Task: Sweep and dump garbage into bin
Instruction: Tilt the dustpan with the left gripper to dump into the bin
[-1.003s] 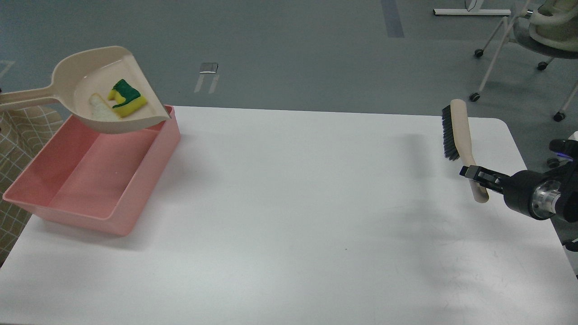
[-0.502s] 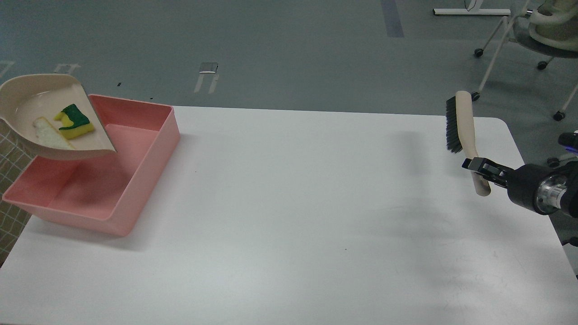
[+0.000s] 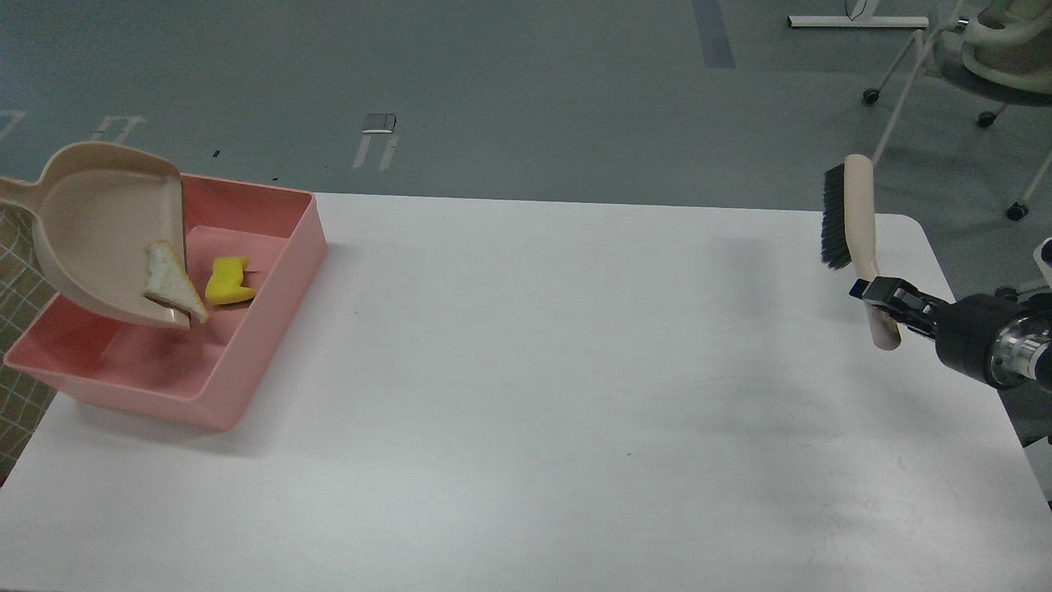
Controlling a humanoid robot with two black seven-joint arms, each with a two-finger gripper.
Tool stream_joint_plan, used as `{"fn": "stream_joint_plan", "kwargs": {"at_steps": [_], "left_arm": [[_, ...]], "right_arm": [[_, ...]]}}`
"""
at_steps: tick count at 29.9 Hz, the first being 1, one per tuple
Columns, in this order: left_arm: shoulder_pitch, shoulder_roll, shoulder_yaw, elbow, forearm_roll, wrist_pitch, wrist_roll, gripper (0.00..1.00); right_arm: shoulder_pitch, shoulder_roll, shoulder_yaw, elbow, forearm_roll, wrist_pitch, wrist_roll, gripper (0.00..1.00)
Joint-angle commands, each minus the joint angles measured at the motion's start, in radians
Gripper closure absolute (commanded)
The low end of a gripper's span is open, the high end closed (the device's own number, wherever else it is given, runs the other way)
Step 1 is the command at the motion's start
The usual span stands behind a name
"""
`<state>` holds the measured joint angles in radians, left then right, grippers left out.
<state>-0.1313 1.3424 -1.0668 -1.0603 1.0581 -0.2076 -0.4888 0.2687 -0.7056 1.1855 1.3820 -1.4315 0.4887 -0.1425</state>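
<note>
The pink bin (image 3: 271, 271) stands at the table's far left. The beige dustpan (image 3: 103, 226) hangs tilted steeply over the bin, its handle running off the left edge. The bread slice (image 3: 171, 281) sits at the dustpan's lower lip, over the bin. The yellow sponge chunk (image 3: 228, 280) is in the bin, beside the dustpan's lip. My left gripper is out of view. My right gripper (image 3: 881, 296) is shut on the handle of the black-bristled beige brush (image 3: 851, 215) and holds it upright above the table's right side.
The white table (image 3: 534, 395) spreads between the bin and the brush. Office chairs (image 3: 978, 57) stand on the grey floor beyond the far right corner. A checked cloth (image 3: 16, 386) shows at the left edge.
The dustpan has tipped steeply over the bin. The sponge chunk has fallen out into the bin and the bread has slid to the pan's lip. My right gripper has carried the brush slightly right.
</note>
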Motion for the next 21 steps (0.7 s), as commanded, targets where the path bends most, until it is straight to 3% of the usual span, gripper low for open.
{"fn": "stream_joint_plan", "kwargs": {"at_steps": [1, 10, 16, 19, 21], "left_arm": [[-0.028, 0.018, -0.001, -0.055, -0.009, -0.013, 0.000, 0.97], [-0.128, 0.095, -0.002, -0.073, -0.013, -0.055, 0.000, 0.97], [-0.391, 0.045, -0.003, -0.075, -0.093, -0.099, 0.000, 0.97], [-0.468, -0.040, -0.002, -0.061, -0.194, -0.165, 0.048, 0.97], [-0.478, -0.089, -0.002, -0.047, -0.227, -0.165, 0.069, 0.97]], "right_arm": [[-0.009, 0.000, 0.011, -0.003, 0.002, 0.000, 0.011, 1.00], [-0.042, -0.002, 0.057, -0.012, 0.002, 0.000, 0.026, 1.00], [-0.094, -0.006, 0.111, -0.023, 0.002, 0.000, 0.032, 1.00], [-0.108, -0.037, 0.117, -0.026, 0.002, 0.000, 0.038, 1.00], [-0.112, -0.054, 0.117, -0.031, 0.002, 0.000, 0.043, 1.00]]}}
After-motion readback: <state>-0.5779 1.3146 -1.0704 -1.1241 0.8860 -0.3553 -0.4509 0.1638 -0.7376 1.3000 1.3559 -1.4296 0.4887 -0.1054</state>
